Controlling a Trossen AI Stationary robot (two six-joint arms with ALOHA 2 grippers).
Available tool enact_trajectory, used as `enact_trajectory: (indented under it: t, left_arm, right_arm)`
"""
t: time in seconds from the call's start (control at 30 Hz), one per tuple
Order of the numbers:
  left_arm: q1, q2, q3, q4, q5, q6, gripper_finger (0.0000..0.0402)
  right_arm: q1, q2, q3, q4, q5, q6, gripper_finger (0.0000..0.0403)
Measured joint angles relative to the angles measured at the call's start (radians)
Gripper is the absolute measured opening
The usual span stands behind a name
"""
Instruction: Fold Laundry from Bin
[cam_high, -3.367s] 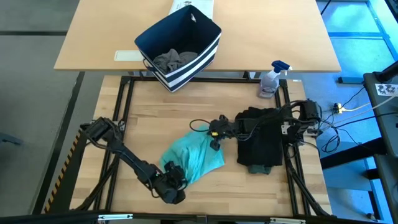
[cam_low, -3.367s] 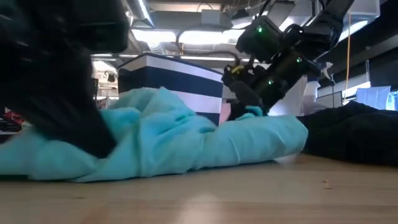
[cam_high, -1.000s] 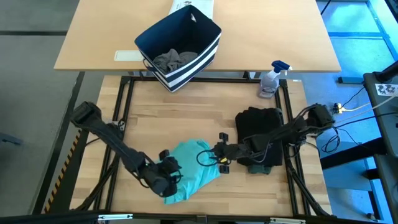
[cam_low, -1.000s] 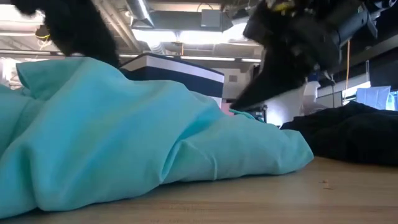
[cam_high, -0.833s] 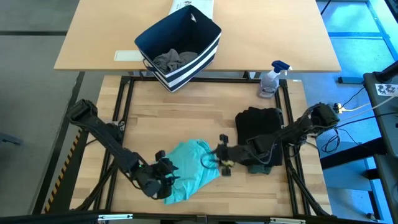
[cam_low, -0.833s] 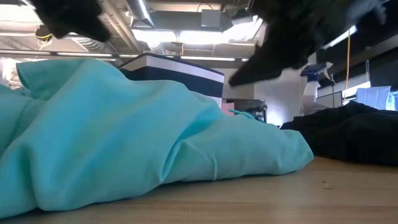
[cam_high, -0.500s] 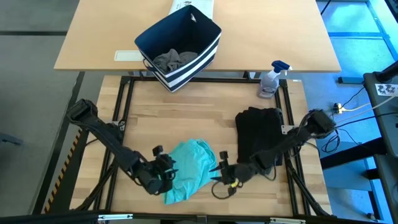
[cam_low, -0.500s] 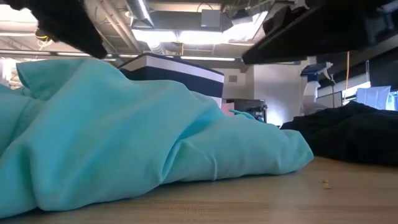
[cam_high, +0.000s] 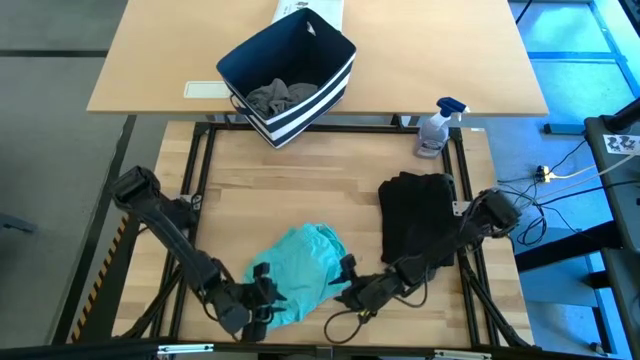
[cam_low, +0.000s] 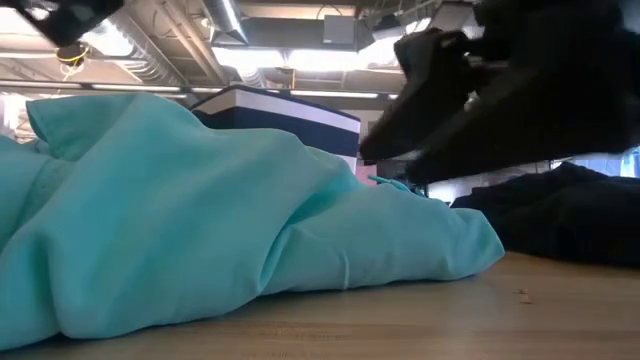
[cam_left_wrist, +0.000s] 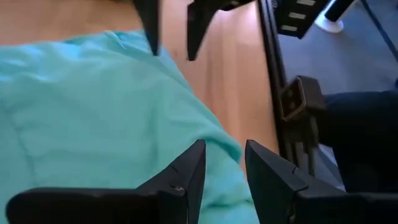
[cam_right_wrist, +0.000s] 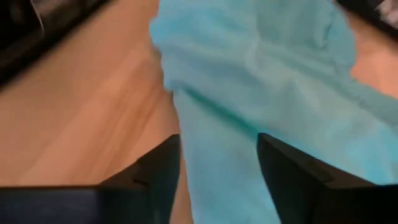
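Teal piece (cam_high: 298, 270) lies bunched on the near table, both hands now raised above its edges, left hand (cam_high: 258, 303) and right hand (cam_high: 346, 293) open, regrasp likely.

A: The overhead picture is evenly bright, with soft shadows on the bench (cam_high: 300, 190).

B: At bench height, ceiling strip lights (cam_low: 300, 60) glare; the near dark arm (cam_low: 500, 90) is blurred. Both wrist pictures are smeared.
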Motion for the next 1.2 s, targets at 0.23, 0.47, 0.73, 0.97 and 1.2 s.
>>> enact_trajectory:
  t: [0.23, 0.47, 0.73, 0.97, 1.2]
  left_arm:
    - [-0.029, 0.125, 0.001, 0.128, 0.057, 0.002, 0.0103]
    - [-0.044, 0.18, 0.004, 0.153, 0.064, -0.011, 0.0103]
    - [-0.029, 0.18, 0.005, 0.154, 0.0, 0.061, 0.0103]
    - [0.008, 0.179, 0.005, 0.153, -0.002, 0.141, 0.0103]
    - [0.035, 0.111, 0.005, 0.11, -0.013, 0.222, 0.0103]
  right_arm:
    - [-0.001, 0.082, 0.084, -0.15, 0.018, -0.031, 0.0276]
    - [0.001, 0.121, 0.105, -0.22, 0.096, -0.081, 0.0277]
    - [-0.015, 0.152, 0.106, -0.279, 0.301, -0.14, 0.0223]
    - [-0.039, 0.125, 0.1, -0.443, 0.589, -0.083, 0.0156]
    - [-0.067, 0.022, 0.098, -0.591, 0.39, 0.135, 0.0168]
